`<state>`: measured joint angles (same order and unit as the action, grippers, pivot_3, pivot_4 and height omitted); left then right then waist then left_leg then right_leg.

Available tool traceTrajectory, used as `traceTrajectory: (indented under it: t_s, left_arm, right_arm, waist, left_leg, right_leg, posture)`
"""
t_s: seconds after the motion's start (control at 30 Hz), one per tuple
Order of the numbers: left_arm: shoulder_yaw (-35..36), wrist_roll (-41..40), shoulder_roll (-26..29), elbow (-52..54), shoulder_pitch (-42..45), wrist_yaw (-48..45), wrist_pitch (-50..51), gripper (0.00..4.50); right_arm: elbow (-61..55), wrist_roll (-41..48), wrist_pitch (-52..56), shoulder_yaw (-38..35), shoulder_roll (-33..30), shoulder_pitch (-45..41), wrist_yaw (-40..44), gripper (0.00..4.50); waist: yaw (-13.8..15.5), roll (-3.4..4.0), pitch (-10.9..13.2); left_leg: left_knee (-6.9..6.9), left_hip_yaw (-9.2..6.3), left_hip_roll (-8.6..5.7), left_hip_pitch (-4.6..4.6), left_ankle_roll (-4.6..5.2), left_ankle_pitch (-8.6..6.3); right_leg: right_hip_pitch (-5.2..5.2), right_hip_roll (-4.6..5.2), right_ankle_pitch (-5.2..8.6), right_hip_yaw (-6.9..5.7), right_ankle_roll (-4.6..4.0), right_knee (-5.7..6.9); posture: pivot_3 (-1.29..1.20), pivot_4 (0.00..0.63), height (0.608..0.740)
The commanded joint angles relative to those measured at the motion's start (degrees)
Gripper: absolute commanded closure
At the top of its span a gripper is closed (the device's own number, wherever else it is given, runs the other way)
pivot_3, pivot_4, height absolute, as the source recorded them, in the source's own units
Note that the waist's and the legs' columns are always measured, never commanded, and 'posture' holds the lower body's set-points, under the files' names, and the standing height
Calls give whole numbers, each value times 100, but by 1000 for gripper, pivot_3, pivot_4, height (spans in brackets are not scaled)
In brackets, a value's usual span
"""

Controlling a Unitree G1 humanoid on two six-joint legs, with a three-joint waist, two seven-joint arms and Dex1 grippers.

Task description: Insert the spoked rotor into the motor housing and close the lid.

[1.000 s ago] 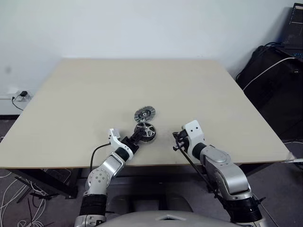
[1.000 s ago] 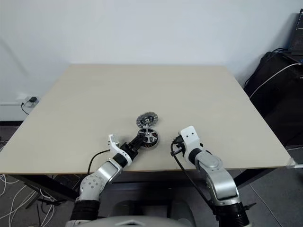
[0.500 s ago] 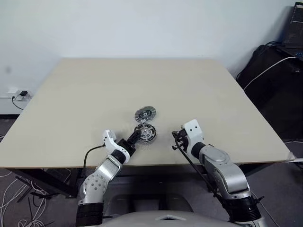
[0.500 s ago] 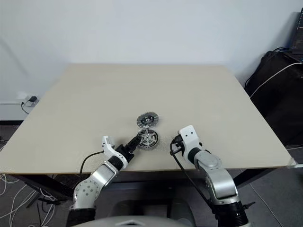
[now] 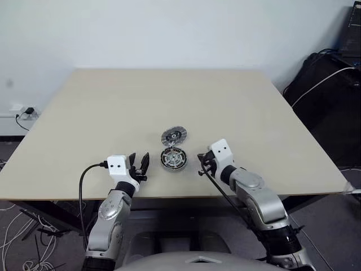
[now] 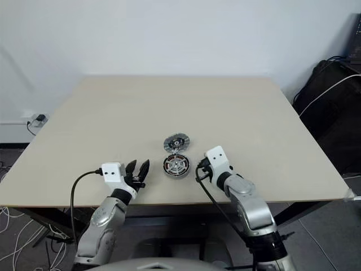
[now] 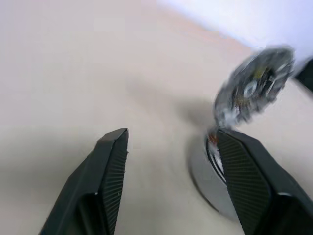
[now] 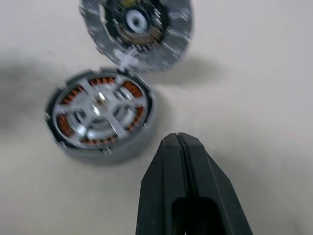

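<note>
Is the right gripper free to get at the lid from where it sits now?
Probably yes. The right gripper, shut, sits just beside the housing, and the lid stands hinged up right behind it. Bare table lies between them; the left gripper is off to the other side.

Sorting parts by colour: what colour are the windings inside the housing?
Copper-orange windings, clearest in the right wrist view.

One motor housing (image 8: 100, 117), one lid (image 8: 136, 29)

A lab or workshop room: bare beige table (image 5: 169, 96), plain white wall (image 5: 169, 28), floor cables (image 5: 17, 248).
</note>
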<state>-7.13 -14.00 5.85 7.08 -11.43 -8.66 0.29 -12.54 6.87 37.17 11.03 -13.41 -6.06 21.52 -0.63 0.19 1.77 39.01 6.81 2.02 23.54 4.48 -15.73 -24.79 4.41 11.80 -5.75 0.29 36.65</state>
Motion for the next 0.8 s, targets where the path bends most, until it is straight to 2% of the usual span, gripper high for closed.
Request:
traceTrajectory:
  t_s: [0.03,0.17,0.2,0.4,0.8]
  left_arm:
    - [-262,572,104,-223,-34,-238,-613,3016]
    - [-327,798,193,-445,-137,-441,-993,4368]
    - [-342,870,223,-488,-167,-474,-1036,4458]
    - [-323,885,205,-484,-358,-595,-941,4458]
    - [-212,847,104,-315,-572,-594,-830,4458]
  right_arm:
    - [144,-147,-146,218,121,-322,-57,4500]
    - [520,-352,-113,644,255,-699,6,4500]
    - [624,-387,-124,751,304,-798,43,4500]
    - [1092,-491,-280,1018,551,-1189,161,4500]
    - [2397,-594,-463,983,798,-1556,201,4500]
  waist:
    - [1,6,1]
    - [-6,7,1]
    - [-8,7,1]
    - [-7,8,1]
    - [-23,11,-2]
  left_leg:
    - [-1,0,0,5,0,0]
    - [-2,10,0,34,-1,1]
    - [-2,12,0,35,-1,2]
    - [2,18,1,34,1,2]
    - [6,33,1,26,4,2]
  right_leg:
    - [-6,1,0,-1,0,0]
    - [-44,1,1,2,-5,12]
    - [-47,0,1,2,-6,14]
    - [-45,-1,0,1,-3,18]
    - [-43,-5,-4,1,4,25]
  posture:
    - [0,0,740]
    - [0,0,740]
    - [0,0,740]
    - [0,0,740]
    - [0,0,740]
